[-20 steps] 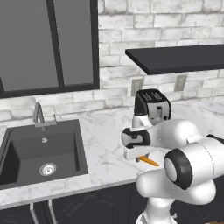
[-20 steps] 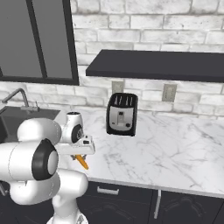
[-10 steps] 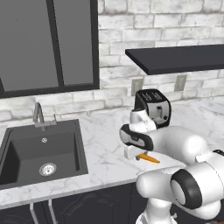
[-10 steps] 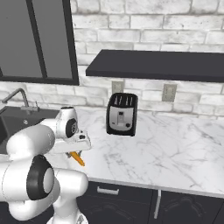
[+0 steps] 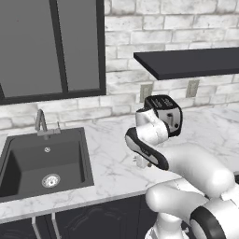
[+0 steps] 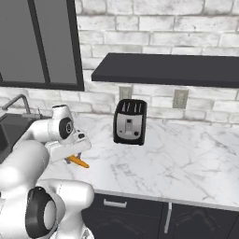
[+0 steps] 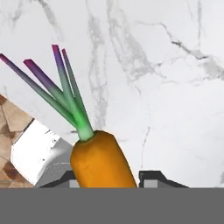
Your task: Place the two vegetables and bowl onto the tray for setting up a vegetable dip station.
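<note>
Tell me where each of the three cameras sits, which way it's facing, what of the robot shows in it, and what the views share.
Left base view: behind the arm to its left, facing the sink, toaster and brick wall; the white arm rises from the lower right.
Right base view: behind the arm to its right, facing the toaster, shelf and counter; the arm rises from the lower left above the carrot.
Hand view: on the hand, looking down the gripper at the carrot held above the marble.
Shared: toaster in both base views; carrot in right base and hand views.
</note>
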{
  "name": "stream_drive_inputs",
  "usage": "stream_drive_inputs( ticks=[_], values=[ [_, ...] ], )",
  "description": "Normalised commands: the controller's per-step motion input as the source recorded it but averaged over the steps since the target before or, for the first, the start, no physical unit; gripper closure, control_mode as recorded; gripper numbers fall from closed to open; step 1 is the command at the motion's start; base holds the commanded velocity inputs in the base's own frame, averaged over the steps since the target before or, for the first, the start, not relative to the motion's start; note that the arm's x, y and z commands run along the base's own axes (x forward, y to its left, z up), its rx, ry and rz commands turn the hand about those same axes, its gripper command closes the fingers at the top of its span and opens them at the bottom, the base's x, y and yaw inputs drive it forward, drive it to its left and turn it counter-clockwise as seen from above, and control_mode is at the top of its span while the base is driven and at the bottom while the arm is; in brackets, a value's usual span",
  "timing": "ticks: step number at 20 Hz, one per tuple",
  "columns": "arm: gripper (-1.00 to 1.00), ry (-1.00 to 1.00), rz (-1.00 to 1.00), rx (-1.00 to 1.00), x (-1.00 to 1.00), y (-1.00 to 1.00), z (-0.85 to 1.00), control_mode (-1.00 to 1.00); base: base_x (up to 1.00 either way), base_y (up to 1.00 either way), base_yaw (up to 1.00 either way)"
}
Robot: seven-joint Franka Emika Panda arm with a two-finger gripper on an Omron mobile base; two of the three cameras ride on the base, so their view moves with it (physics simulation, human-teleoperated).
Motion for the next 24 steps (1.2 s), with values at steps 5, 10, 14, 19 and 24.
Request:
stream_drive_inputs(
  ticks=[5, 10, 14, 19, 24],
  values=[
    [1.0, 0.0, 0.35, 0.01, -0.24, 0.1, 0.42, -1.0, 0.0, 0.0, 0.0],
    [1.0, 0.0, 0.32, 0.11, -0.32, 0.05, 0.32, -1.0, 0.0, 0.0, 0.0],
    [1.0, 0.0, 0.24, 0.17, -0.35, 0.0, 0.31, -1.0, 0.0, 0.0, 0.0],
    [1.0, 0.0, 0.17, 0.14, -0.31, 0.02, 0.31, -1.0, 0.0, 0.0, 0.0],
    [1.0, 0.0, 0.1, 0.05, -0.26, 0.03, 0.33, -1.0, 0.0, 0.0, 0.0]
  ],
)
